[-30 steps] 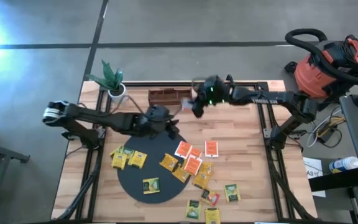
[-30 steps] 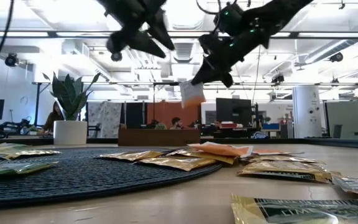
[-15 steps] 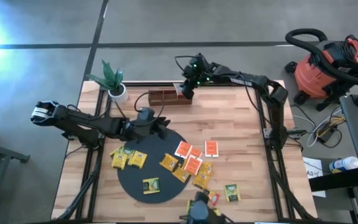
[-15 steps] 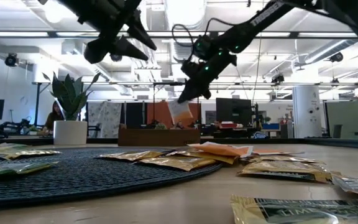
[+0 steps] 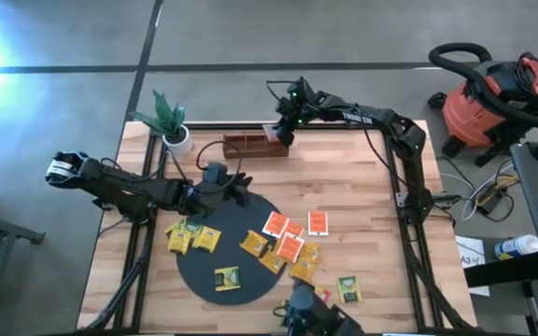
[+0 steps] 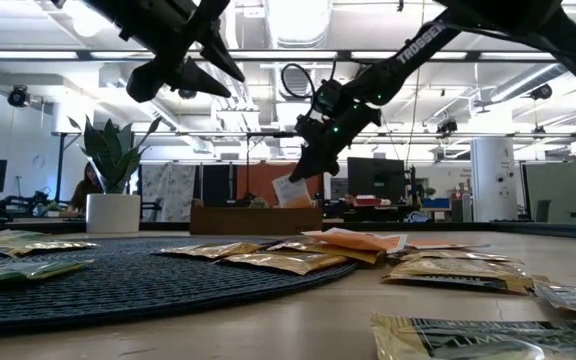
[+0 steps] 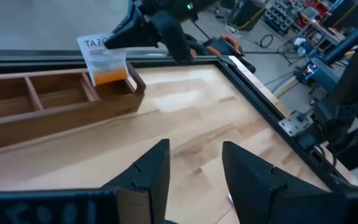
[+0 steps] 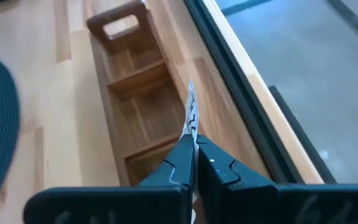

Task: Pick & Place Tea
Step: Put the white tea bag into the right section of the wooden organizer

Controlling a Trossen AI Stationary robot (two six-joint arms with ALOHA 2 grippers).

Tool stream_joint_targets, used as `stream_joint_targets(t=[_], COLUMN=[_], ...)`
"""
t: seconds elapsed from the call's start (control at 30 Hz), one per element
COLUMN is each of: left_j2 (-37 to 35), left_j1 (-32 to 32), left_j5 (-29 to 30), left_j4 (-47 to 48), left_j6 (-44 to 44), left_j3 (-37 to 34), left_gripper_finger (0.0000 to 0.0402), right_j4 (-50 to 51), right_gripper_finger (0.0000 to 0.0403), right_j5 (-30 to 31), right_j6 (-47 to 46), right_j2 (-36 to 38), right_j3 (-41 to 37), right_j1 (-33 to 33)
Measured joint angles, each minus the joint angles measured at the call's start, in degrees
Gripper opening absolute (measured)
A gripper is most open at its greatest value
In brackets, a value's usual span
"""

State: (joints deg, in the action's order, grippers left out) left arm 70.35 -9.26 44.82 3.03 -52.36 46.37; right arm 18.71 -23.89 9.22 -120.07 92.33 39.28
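The tea is many small square packets in yellow, orange-red and green, lying flat on the black round mat and on the wood beside it. One white-and-orange packet hangs over the right end compartment of the brown wooden tray at the table's far edge. My right gripper is shut on it. My left gripper hovers open over the mat's far rim with nothing between its fingers. My right gripper pinches the packet's white upper part between its two fingers. They slant down from the table's right side. The packet hangs below them, orange end down, at the tray's end compartment. Whether it touches the tray, I cannot tell.
A potted plant stands at the far left corner beside the tray. A dark device sits at the near edge. A red vacuum cleaner stands on the floor beyond the right edge. Bare wood lies right of the tray.
My right gripper has carried the packet toward the table's far left, from right of the tray to over its right end, sinking as it went. My left gripper has drawn back a little toward the table's left edge, still open.
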Motion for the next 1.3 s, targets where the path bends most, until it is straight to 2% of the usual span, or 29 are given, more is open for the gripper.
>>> stream_joint_targets(t=[0.23,0.67,1.0,1.1,1.3], left_j2=[0.01,0.02,0.04,0.04,0.05], left_j1=[0.00,0.00,0.02,0.02,0.02], left_j5=[0.79,1.83,3.25,3.25,3.23], left_j4=[-0.03,-0.03,-0.03,-0.03,-0.03], left_j6=[-0.28,-1.27,-1.27,-1.33,-1.40], left_j3=[0.00,-0.02,-0.02,-0.02,-0.04], left_gripper_finger=[0.0142,0.0142,0.0142,0.0142,0.0142], right_j4=[-0.65,1.39,5.15,4.99,4.13], right_gripper_finger=[0.0008,0.0013,0.0082,0.0095,0.0065], right_j5=[-1.96,1.42,7.56,7.62,7.56], right_j6=[1.50,3.20,4.32,4.13,1.97], right_j2=[-1.73,-1.94,-1.36,-0.79,-0.74], right_j3=[-0.09,-0.09,-0.09,0.28,0.83], right_j1=[0.32,0.95,0.86,0.93,0.90])
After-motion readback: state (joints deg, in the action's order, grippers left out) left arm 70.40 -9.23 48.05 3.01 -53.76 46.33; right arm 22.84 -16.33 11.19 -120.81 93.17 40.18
